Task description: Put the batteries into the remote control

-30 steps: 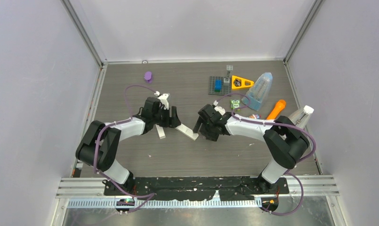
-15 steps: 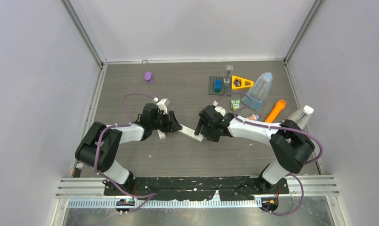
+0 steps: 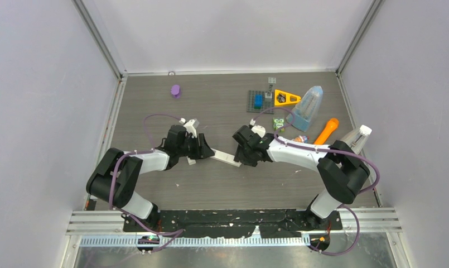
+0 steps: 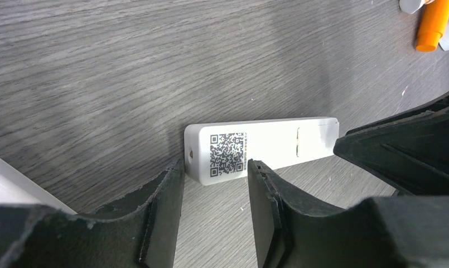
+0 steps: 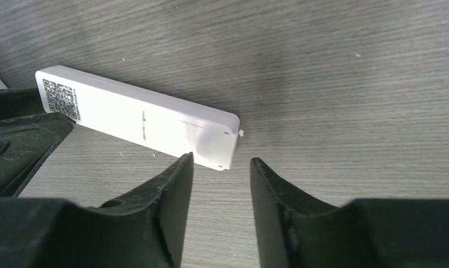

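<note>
Remote control (image 3: 225, 158) – white, flat on the table (image 3: 155, 106), QR label up, lying between the two claws. Left gripper (image 4: 216, 167): jaws half parted and narrow, tips at the QR end, one beside the end face, the other overlapping the near edge – cannot tell if it grips. Right gripper (image 5: 219, 162): jaws half parted, bare table between them, tips right at the plain end. Batteries too small to pick out. Orange carrot toy (image 3: 327, 130) well apart, on the right.

This is a robot lab cell I'm working in: plain pale walls (image 3: 233, 33) box in a grey table (image 3: 211, 100). Aluminium rails (image 3: 99, 38) rise at its far corners.
</note>
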Robot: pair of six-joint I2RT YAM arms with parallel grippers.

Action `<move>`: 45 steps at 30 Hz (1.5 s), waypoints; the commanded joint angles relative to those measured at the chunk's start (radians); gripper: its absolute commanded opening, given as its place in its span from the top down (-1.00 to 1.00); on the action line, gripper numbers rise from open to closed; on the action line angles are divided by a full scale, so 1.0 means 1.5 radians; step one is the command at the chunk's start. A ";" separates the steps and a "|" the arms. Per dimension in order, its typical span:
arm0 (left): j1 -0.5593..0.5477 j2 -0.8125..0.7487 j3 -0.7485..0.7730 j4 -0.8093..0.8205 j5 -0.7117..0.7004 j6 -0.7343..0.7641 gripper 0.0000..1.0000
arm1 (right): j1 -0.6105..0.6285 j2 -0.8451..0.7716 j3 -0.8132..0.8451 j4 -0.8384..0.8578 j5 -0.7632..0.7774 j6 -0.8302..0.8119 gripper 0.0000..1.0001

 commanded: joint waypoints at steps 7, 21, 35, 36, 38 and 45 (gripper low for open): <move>-0.006 -0.005 -0.011 -0.018 -0.006 0.005 0.07 | 0.004 0.037 0.041 0.003 0.019 -0.004 0.22; -0.006 0.011 -0.007 -0.014 0.023 0.013 0.11 | 0.003 0.048 0.024 0.029 -0.004 0.026 0.41; -0.008 0.051 -0.021 0.039 0.109 0.011 0.36 | -0.015 0.039 -0.066 0.176 -0.059 0.113 0.55; -0.008 0.053 -0.021 0.040 0.110 0.012 0.37 | -0.015 0.045 -0.061 0.177 -0.063 0.114 0.57; -0.008 0.056 -0.021 0.040 0.110 0.013 0.37 | -0.016 0.057 -0.053 0.178 -0.069 0.116 0.59; -0.008 0.039 -0.007 0.008 0.089 0.015 0.36 | -0.018 0.063 -0.025 0.138 -0.065 0.101 0.59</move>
